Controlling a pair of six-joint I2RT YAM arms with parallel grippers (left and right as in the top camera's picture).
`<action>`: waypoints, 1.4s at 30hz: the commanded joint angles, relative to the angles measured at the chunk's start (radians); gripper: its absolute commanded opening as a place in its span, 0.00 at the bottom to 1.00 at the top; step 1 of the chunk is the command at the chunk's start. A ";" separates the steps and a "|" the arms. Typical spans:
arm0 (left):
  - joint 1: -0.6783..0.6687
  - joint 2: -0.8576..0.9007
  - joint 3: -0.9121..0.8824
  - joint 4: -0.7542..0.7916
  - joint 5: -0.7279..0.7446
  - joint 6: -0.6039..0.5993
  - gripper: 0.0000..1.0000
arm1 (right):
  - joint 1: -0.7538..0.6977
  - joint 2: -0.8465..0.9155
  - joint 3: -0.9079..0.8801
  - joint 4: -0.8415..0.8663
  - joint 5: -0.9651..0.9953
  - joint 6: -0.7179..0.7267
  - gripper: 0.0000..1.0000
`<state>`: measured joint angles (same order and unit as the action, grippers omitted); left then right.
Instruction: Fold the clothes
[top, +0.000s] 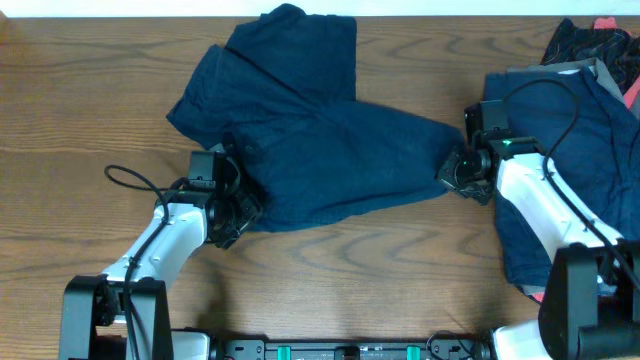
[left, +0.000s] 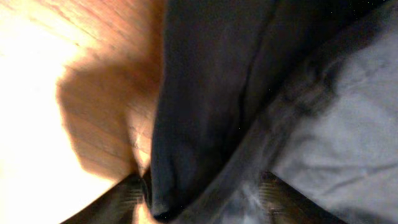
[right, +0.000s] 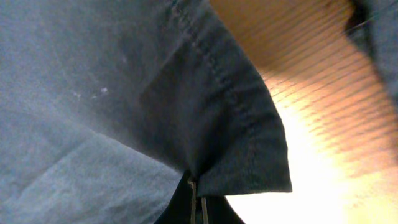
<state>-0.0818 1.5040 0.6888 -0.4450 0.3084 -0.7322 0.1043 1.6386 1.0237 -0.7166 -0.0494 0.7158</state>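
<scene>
Navy shorts (top: 330, 150) lie spread mid-surface (top: 80, 120), one leg angled to the far edge. Right gripper (top: 455, 168) is pinched tight on the right hem corner. Left gripper (top: 238, 208) is at the near-left corner with cloth bunched between its fingers; grip cannot be told. Judgement: lift both corners level, keep the hem taut, carry over evenly. No containers; the pile of clothes (top: 570, 130) lies loose at right.
</scene>
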 joint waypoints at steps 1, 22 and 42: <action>0.002 0.031 -0.009 -0.077 0.030 0.047 0.86 | 0.001 -0.010 -0.005 -0.018 0.053 -0.026 0.01; -0.140 0.031 -0.055 -0.080 -0.085 -0.381 0.78 | 0.014 -0.009 -0.005 -0.040 0.053 -0.037 0.01; -0.144 0.000 -0.052 -0.213 -0.169 -0.299 0.06 | 0.014 -0.010 -0.005 -0.118 0.052 -0.037 0.01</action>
<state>-0.2321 1.4963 0.6716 -0.5770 0.2180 -1.1187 0.1123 1.6318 1.0214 -0.8177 -0.0528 0.6918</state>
